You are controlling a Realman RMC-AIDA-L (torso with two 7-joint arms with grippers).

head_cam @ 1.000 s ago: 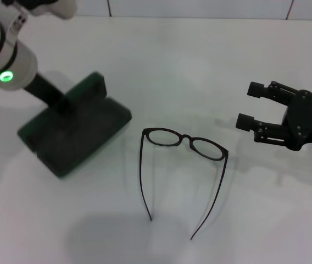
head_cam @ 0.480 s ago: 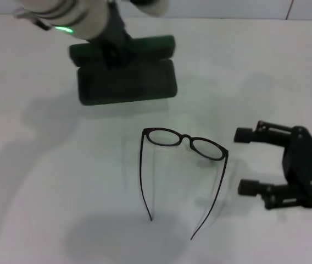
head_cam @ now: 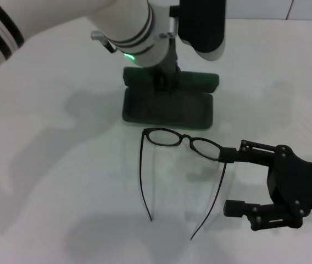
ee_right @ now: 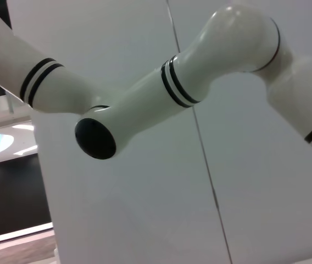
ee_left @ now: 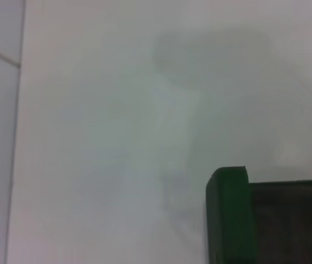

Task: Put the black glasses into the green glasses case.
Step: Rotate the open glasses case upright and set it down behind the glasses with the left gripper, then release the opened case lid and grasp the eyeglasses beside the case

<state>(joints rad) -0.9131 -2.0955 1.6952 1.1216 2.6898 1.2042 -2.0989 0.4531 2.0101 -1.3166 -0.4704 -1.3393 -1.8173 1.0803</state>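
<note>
We found the right gripper (head_cam: 230, 181) over the white table (head_cam: 62, 181), its two black fingers (head_cam: 238, 208) spread wide apart and pinching nothing. One finger covered the right-hand hinge corner of the black glasses (head_cam: 184, 142) in the view; we could not tell whether it touched. The other finger was nearer the camera, just beside the right temple arm in the view, so that this arm appeared in the gap between the two fingers. The glasses lay flat on the table with both temple arms unfolded and pointing toward the robot, the lenses on the far side. Just beyond the lenses, close but apart from them, the left gripper held the green glasses case (head_cam: 167, 104) above the table, open, its dark lining facing up and its lid standing at the far edge. The left gripper (head_cam: 164, 77) was at the lid, at the middle of the hinge side, its fingers closed on the case. The left wrist view showed one corner of the case (ee_left: 230, 214) against the bare table.
</note>
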